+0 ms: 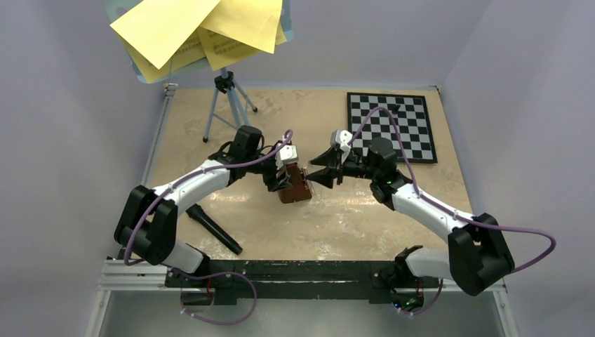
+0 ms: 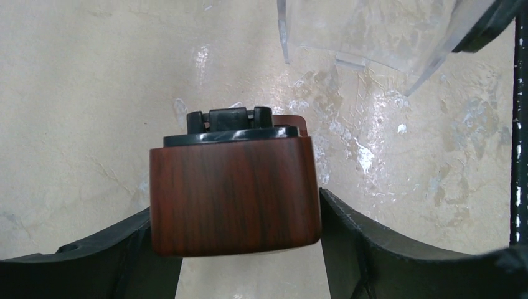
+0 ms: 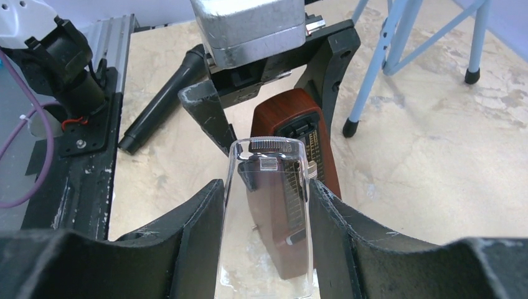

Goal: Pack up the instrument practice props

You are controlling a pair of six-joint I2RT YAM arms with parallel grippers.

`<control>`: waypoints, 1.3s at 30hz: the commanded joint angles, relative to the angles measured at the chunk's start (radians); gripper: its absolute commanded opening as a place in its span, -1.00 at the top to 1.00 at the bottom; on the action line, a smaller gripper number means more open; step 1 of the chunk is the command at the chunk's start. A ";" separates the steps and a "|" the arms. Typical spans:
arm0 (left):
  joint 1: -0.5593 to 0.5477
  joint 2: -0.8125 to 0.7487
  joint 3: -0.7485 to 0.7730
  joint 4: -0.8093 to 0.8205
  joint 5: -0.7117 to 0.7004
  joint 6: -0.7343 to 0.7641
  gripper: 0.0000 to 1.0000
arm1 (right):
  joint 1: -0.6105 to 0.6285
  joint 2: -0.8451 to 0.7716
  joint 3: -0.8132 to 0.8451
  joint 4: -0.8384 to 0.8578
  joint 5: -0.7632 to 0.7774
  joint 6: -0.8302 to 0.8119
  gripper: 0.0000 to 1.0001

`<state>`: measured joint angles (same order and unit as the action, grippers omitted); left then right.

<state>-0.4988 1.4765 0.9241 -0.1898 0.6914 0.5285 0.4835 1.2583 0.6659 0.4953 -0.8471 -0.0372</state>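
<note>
The brown wood-grain metronome (image 1: 294, 187) stands at the table's middle. My left gripper (image 1: 283, 180) is shut on it; in the left wrist view its body (image 2: 233, 193) sits between my two black fingers. My right gripper (image 1: 322, 173) is shut on the metronome's clear plastic cover (image 3: 269, 212) and holds it just right of the metronome (image 3: 292, 118), apart from it. The cover also shows in the left wrist view (image 2: 373, 34). The light-blue tripod music stand (image 1: 228, 98) stands at the back left with yellow sheet-music pages (image 1: 196, 28) on its tray.
A black-and-white chessboard (image 1: 393, 126) lies at the back right. A black microphone (image 1: 214, 228) lies near the left arm's base, also in the right wrist view (image 3: 165, 96). The stand's legs (image 3: 398, 56) are well away from the metronome, towards the back left.
</note>
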 commanded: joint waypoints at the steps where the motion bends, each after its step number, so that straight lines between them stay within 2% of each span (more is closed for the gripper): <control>1: -0.002 0.038 0.058 -0.025 0.087 0.070 0.15 | -0.011 -0.012 0.040 -0.058 -0.022 -0.051 1.00; 5: 0.037 0.020 0.083 -0.216 0.208 0.252 0.54 | -0.007 0.005 0.028 -0.003 -0.124 -0.111 1.00; 9: 0.074 0.074 0.180 -0.526 0.290 0.548 1.00 | -0.007 0.067 0.001 0.156 -0.213 -0.128 1.00; 13: 0.113 0.146 0.273 -0.730 0.318 0.722 1.00 | -0.006 0.164 -0.010 0.399 -0.252 -0.039 1.00; 17: 0.121 0.138 0.266 -0.799 0.301 0.868 1.00 | 0.040 0.226 -0.037 0.618 -0.170 0.014 1.00; 19: 0.120 0.117 0.232 -0.767 0.293 0.865 1.00 | 0.078 0.241 -0.049 0.665 -0.057 0.024 1.00; 25: 0.120 0.093 0.186 -0.617 0.249 0.711 1.00 | 0.148 0.255 -0.038 0.703 0.100 0.065 1.00; 31: 0.123 0.079 0.157 -0.551 0.226 0.647 1.00 | 0.180 0.244 -0.069 0.717 0.130 0.083 1.00; 39: 0.127 0.086 0.144 -0.531 0.213 0.642 1.00 | 0.180 0.235 -0.118 0.701 0.132 0.043 1.00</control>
<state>-0.3790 1.5627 1.0935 -0.7521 0.9443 1.1664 0.6601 1.5173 0.5663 1.1454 -0.7444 0.0227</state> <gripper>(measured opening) 0.735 0.508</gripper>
